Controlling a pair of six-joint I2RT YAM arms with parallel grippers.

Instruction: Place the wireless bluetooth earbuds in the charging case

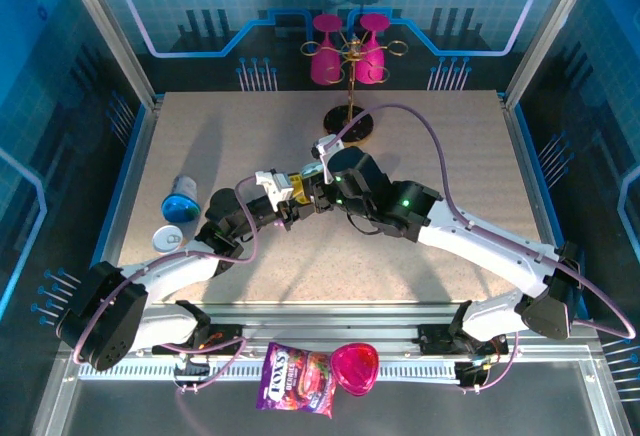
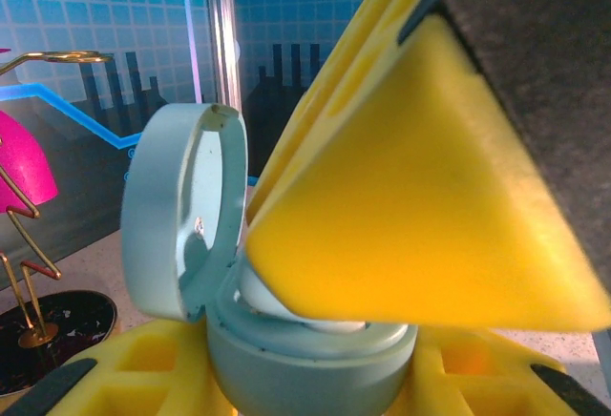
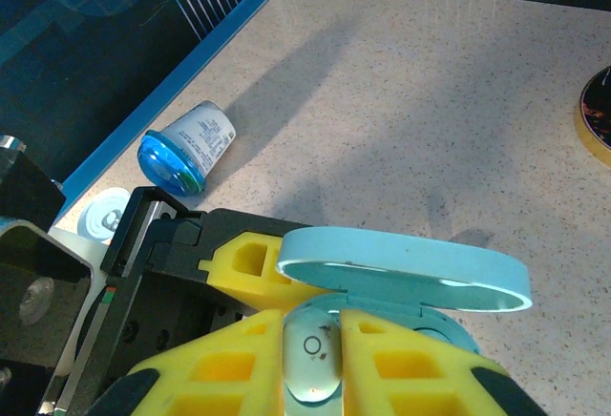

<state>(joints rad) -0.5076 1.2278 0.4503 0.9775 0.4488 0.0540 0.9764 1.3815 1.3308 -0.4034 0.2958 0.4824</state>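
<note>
The charging case point(image 2: 315, 364) is pale blue-green, and its lid point(image 2: 181, 216) stands open. My left gripper point(image 2: 310, 383) is shut on its base, a yellow finger on either side. My right gripper point(image 3: 312, 364) is shut on a whitish earbud point(image 3: 312, 349) just in front of the open lid point(image 3: 401, 268). In the left wrist view, a yellow finger point(image 2: 410, 197) of the right gripper reaches down over the case, with a whitish earbud point(image 2: 277, 301) under it at the case's cavity. Both grippers point(image 1: 285, 206) point(image 1: 315, 191) meet above mid-table.
A blue-capped cup point(image 1: 181, 202) lies on its side at the left, with a small white round object point(image 1: 168, 239) near it. A gold stand holding pink glasses point(image 1: 350, 66) is at the back. A candy bag point(image 1: 295, 379) and a pink heart box point(image 1: 355, 368) lie on the near ledge.
</note>
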